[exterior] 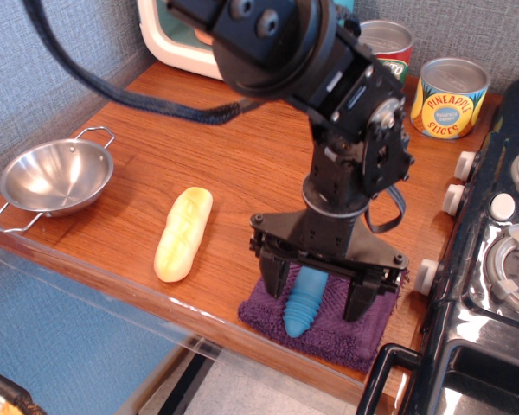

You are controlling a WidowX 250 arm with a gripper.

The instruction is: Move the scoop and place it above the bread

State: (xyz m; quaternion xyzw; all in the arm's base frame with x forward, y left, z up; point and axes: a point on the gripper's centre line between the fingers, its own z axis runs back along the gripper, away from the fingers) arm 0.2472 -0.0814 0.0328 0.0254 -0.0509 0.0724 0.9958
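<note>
Straddling the scoop (304, 302) right now, I've got the gripper (317, 298) low over it with the jaws spread wide, one finger (272, 281) on the left of the blue handle and the other on the right, neither one clearly touching it. The scoop lies on the purple cloth (329, 333) near the front edge of the table (199, 164); only the ribbed handle shows, the pronged end is hidden behind the gripper body. Left of the cloth, apart from it, the bread (182, 233) lies on the bare wood, long axis running near to far. Further left, at the table's corner, sits the steel bowl (55, 179). Up at the far side I see the pineapple can (450, 98), a tomato can (387, 41) partly behind the arm, and a toy microwave (177, 39) at the far left. The stove (493, 259) fills the right side, knobs facing the table.
</note>
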